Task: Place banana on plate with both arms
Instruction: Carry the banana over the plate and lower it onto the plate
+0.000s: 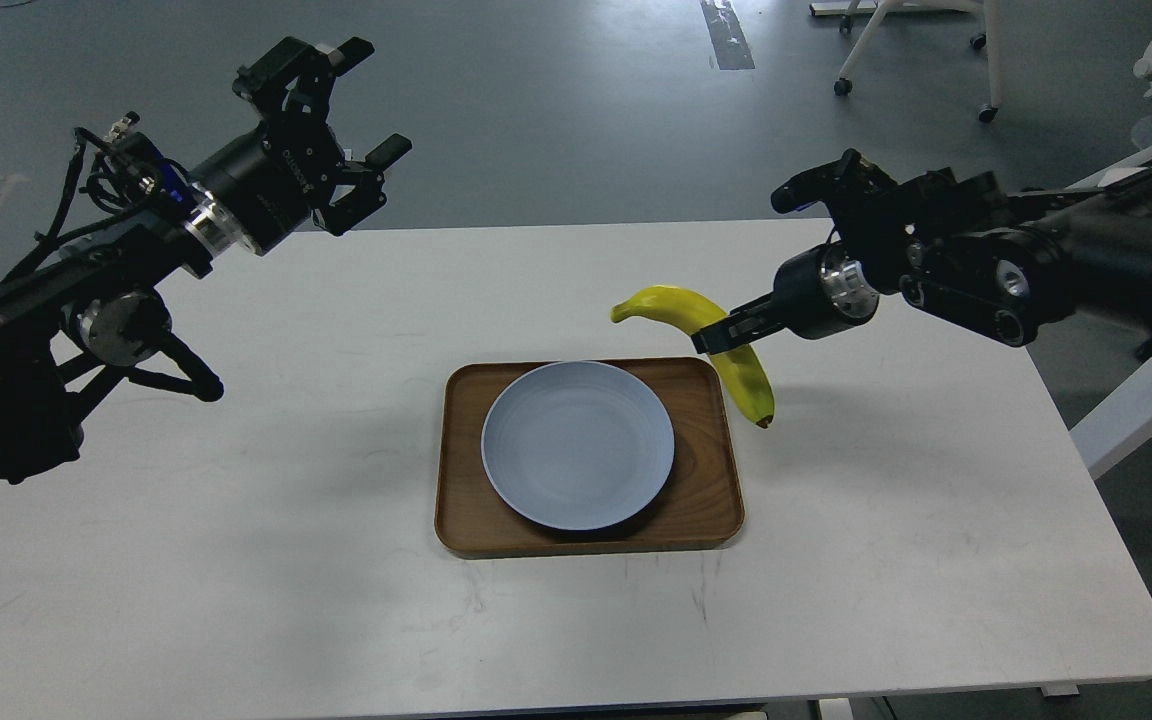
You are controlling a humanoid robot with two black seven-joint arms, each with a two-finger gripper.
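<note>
Our white table (pixel 236 560) carries a brown wooden tray (pixel 711 505), which holds the pale blue-grey plate (pixel 577 443). Our left gripper (pixel 361 100) hangs raised with fingers spread, grasping nothing. Our right gripper (pixel 716 337) clenches the banana (pixel 671 305) aloft beside the tray's far right corner.

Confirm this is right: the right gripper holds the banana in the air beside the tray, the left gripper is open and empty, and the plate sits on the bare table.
One slip: the plate sits on the wooden tray, not the bare table, as the head view shows. The right gripper does hold the banana aloft, and the left gripper is open and empty.
</note>
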